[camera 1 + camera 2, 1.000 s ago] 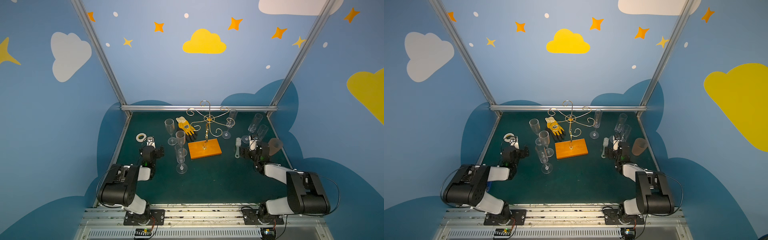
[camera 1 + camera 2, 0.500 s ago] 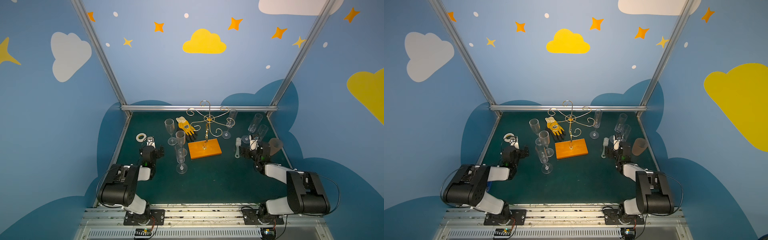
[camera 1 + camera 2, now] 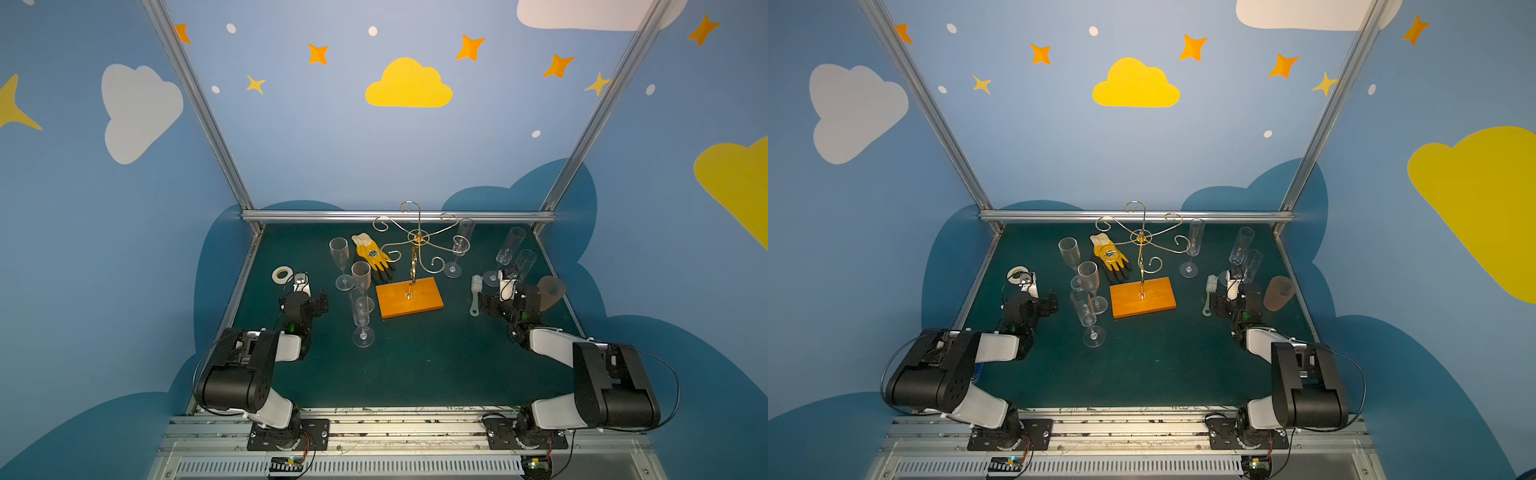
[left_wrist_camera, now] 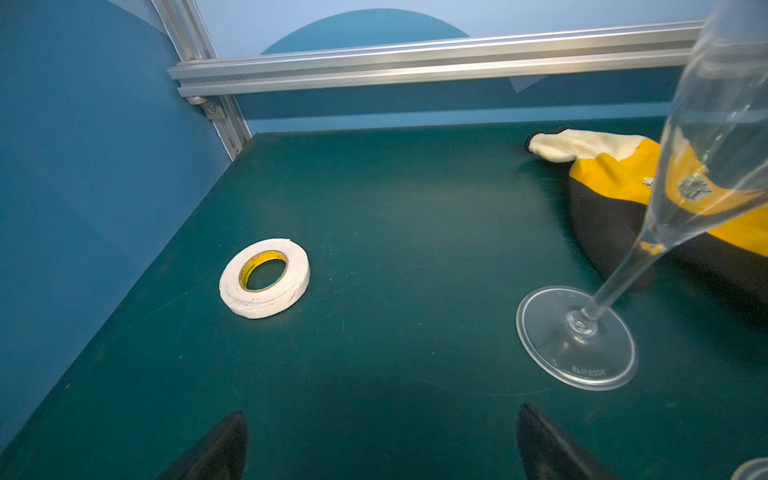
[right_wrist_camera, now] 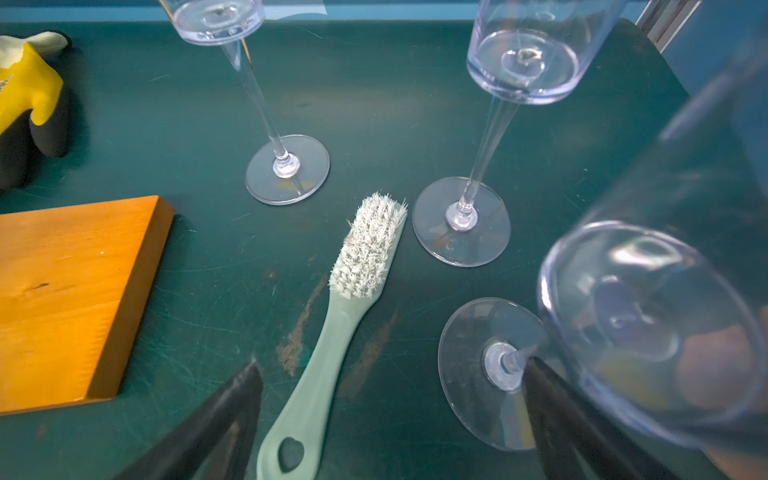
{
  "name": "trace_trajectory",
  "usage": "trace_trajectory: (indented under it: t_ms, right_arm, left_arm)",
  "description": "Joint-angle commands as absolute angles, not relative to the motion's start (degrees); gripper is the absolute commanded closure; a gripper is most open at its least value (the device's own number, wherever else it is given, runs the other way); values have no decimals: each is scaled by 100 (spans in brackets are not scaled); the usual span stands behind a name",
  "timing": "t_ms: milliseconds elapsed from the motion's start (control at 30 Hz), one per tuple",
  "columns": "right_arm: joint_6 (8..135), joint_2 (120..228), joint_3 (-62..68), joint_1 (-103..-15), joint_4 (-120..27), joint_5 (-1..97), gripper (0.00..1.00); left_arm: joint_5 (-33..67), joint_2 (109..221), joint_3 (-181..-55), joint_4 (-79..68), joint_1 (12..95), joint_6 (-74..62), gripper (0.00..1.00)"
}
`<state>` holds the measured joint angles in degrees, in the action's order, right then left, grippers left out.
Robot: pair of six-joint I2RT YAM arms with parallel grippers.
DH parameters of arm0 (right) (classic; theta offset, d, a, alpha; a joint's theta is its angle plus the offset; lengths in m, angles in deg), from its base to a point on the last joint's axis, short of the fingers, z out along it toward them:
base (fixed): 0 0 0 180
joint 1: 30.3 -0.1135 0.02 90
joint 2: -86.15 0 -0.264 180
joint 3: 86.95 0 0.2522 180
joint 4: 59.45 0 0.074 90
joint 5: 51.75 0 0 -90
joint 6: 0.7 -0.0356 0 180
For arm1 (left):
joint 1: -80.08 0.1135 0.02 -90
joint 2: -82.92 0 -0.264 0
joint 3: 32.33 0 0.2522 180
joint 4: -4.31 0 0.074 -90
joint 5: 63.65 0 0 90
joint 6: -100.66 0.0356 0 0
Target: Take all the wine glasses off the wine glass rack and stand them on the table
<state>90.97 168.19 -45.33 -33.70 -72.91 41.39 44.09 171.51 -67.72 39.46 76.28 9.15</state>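
The wine glass rack (image 3: 417, 239) is a gold wire stand on an orange wooden base (image 3: 409, 297), mid-table in both top views; its curled arms carry nothing that I can see. Several clear wine glasses stand upright on the mat: one by the rack's right arm (image 3: 462, 235), two at the right (image 3: 510, 245), others at the left (image 3: 360, 276). My left gripper (image 3: 316, 300) rests open low at the left, a glass foot (image 4: 577, 332) just ahead of it. My right gripper (image 5: 392, 374) is open over a brush handle, next to a glass foot (image 5: 498, 365).
A white tape roll (image 4: 264, 277) lies beyond the left gripper. A yellow and black glove (image 3: 371, 253) lies behind the left glasses. A pale green brush (image 5: 365, 253) and a brown cup (image 3: 550, 293) sit by the right gripper. Aluminium rails (image 3: 399, 216) edge the mat.
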Motion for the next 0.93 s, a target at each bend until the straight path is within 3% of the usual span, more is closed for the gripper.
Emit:
trace_trajectory:
  t_ms: [0, 900]
  right_arm:
    - [9038, 16872, -4474, -3345, -7388, 4211, 4]
    - [8889, 16932, -4339, -3109, -7212, 4545, 4]
  left_arm:
    - [4357, 17102, -6816, 3898, 7649, 944, 1]
    - [4351, 17098, -6815, 3896, 7658, 942, 0]
